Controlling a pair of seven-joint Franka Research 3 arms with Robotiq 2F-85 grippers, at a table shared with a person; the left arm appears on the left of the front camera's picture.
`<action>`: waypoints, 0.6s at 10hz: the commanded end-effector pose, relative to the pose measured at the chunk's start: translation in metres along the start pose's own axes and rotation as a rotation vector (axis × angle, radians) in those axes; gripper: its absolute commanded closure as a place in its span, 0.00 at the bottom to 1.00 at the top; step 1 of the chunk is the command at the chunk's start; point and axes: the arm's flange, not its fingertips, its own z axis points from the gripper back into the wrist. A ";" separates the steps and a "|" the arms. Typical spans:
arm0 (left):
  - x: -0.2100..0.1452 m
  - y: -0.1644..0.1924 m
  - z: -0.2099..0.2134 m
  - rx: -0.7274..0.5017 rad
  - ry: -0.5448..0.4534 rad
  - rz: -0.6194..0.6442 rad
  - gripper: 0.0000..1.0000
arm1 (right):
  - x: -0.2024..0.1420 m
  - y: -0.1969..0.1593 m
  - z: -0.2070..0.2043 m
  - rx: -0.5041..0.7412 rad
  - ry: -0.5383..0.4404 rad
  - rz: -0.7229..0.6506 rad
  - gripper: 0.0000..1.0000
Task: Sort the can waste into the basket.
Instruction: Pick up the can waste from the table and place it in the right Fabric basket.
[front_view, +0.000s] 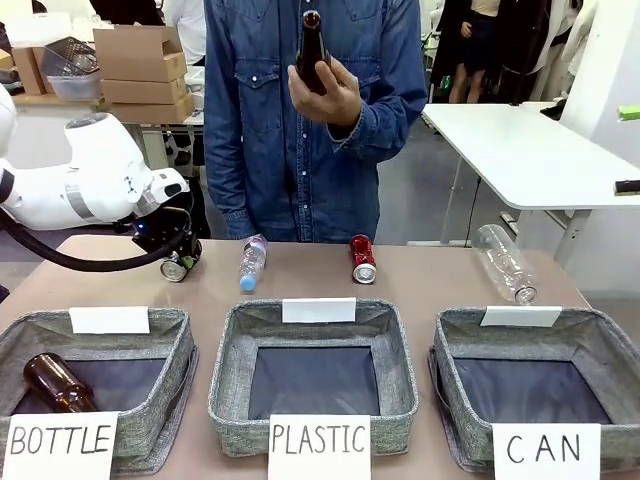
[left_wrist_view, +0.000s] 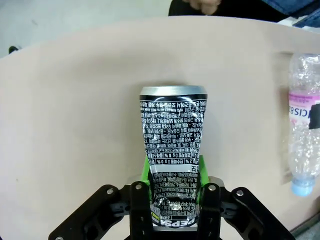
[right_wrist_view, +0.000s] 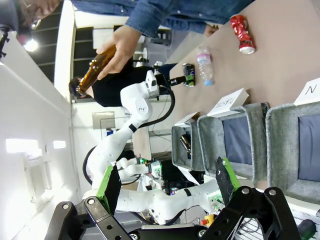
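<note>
My left gripper (left_wrist_view: 173, 167) pinches the black can (left_wrist_view: 172, 130) at the table's (front_view: 420, 275) far left; my right gripper (right_wrist_view: 167, 175) has its fingers spread. Between that can and the CAN basket (front_view: 585, 325) at front right lie a small clear bottle (front_view: 252, 262), the red can (front_view: 362, 259) and a large clear bottle (front_view: 505, 263). There are three baskets, two cans and two brown bottles: one bottle in the BOTTLE basket (front_view: 20, 335), one in the person's hand (front_view: 325, 95).

I count two cans, the black can (front_view: 177, 267) at centre left and the red can (front_view: 363, 259) at centre. There are two plastic bottles, the small plastic bottle (front_view: 252, 262) and the large plastic bottle (front_view: 505, 263). Two brown ones: the upper brown bottle (front_view: 312, 52) at top centre, the lower brown bottle (front_view: 58, 383) at lower left. Three baskets line the bottom: BOTTLE basket (front_view: 165, 380), PLASTIC basket (front_view: 228, 380), CAN basket (front_view: 450, 370).
</note>
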 end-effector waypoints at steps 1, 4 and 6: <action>-0.021 0.017 0.049 -0.056 0.021 0.035 1.00 | 0.003 0.003 -0.001 0.021 -0.002 0.020 0.00; -0.082 0.052 0.172 -0.218 -0.084 0.013 1.00 | 0.003 0.003 -0.001 0.021 -0.002 0.020 0.00; -0.141 0.084 0.254 -0.404 -0.141 -0.038 1.00 | 0.003 0.003 -0.001 0.021 -0.002 0.020 0.00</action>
